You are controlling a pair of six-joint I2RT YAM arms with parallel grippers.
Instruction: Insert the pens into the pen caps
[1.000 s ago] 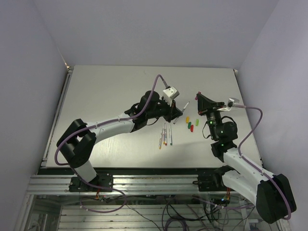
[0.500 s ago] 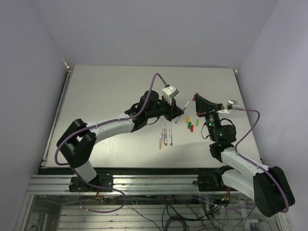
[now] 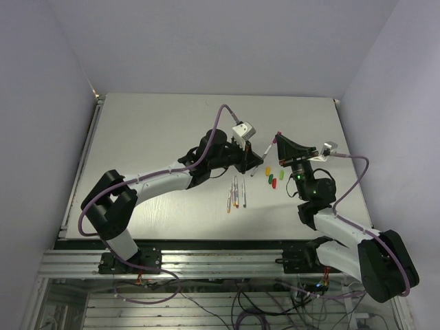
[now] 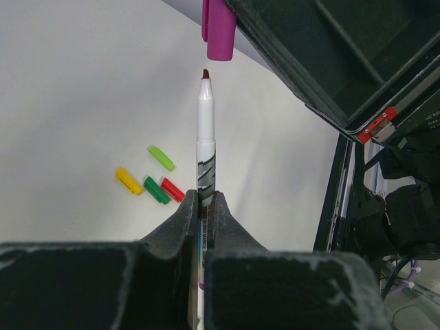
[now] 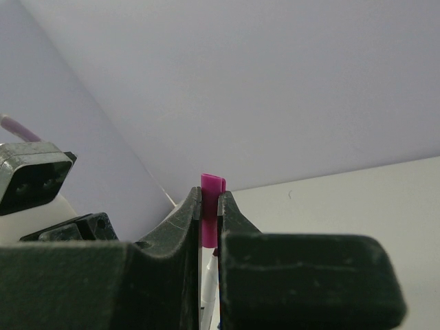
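Left pincer [image 4: 204, 201], over bench [image 4: 82, 89], clamped tight on white pen [image 4: 205, 137]; right pincer [image 5: 210, 197] nipped closed around magenta cap [image 4: 218, 24] just beyond pen tip, apart, slightly off-line. Risks clipping cap rim, twisting pen in grip, or dropping cap among spare caps [image 4: 128, 181] if pushed home unaligned.

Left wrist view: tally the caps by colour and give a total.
Magenta cap: 1
Yellow cap: 1
Red cap: 1
Light green cap: 1
Dark green cap: 1
Total: 5
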